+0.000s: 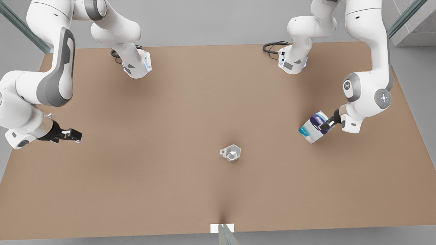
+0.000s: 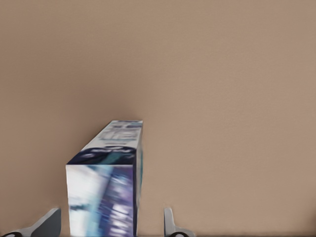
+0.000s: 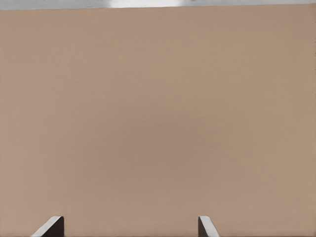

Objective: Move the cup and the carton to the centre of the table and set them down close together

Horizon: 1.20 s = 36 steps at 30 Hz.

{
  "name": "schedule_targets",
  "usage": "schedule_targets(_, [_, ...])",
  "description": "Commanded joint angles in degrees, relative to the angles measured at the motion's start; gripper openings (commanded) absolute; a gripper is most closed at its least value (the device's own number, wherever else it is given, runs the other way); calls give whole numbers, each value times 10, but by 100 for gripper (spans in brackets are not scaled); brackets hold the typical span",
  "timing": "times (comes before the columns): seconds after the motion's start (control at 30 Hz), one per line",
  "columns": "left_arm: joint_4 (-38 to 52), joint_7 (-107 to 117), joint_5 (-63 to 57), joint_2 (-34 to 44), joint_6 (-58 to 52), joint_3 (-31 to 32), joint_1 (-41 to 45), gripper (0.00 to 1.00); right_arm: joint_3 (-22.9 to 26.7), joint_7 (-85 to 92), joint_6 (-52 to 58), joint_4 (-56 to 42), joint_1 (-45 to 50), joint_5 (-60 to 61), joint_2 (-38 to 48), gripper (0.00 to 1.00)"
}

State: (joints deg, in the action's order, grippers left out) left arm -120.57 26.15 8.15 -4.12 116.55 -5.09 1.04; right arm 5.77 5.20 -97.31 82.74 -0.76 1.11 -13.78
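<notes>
1. Presently the left end effector [image 1: 327, 124] sits at the front view's right side of the desk [image 1: 143, 177], at the upper end of the carton [image 1: 315, 127].
2. From the left wrist view, the carton [image 2: 106, 190] stands between the two fingers [image 2: 170, 224], close against one of them, with a gap of bare desk showing between its side and the other.
3. Whether the fingers actually press the carton cannot be told, so the left end effector's state stays uncertain.
4. The carton is white with dark blue and teal print, and in the front view it leans over at an angle, its lower end on or just above the desk surface; which of the two I cannot say.
5. The cup [image 1: 231, 152], silver-grey and faceted with a small handle toward the front view's left, stands upright near the middle of the desk, slightly toward the near edge.
6. Cup and carton are well apart.
7. The right end effector [image 1: 75, 135] hangs over the front view's left side of the desk, far from both objects, and this arm waits.
8. Its fingers [image 3: 52, 226] are spread wide with nothing but bare desk [image 3: 158, 123] between them.
9. Black cables [image 1: 274, 46] loop at the arm bases along the far edge.
</notes>
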Motion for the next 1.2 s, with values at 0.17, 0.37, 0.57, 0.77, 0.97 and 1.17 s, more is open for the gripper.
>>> schedule_targets(0.17, [0, 1, 6, -16, -12, -4, -6, 100, -2, -2, 4, -19, 6, 3, -11, 100])
schedule_targets(0.37, [1, 2, 6, -55, -5, -4, -3, 100, -2, -1, -2, -41, 3, -1, -16, 100])
schedule_targets(0.57, [1, 0, 6, -55, -5, -4, -3, 55, -2, 0, -3, -40, 2, 0, -16, 100])
schedule_targets(0.77, [13, 4, 6, -49, -12, -3, -1, 56, -2, -1, -5, -41, 1, 7, -20, 100])
schedule_targets(0.97, [132, 29, -2, -41, -115, 105, 7, 58, -2, 0, -5, -41, 2, 7, -24, 100])
schedule_targets(1.17, [290, 282, -1, -162, -115, 209, 177, 58, -2, -1, -6, -41, 2, 6, -24, 100])
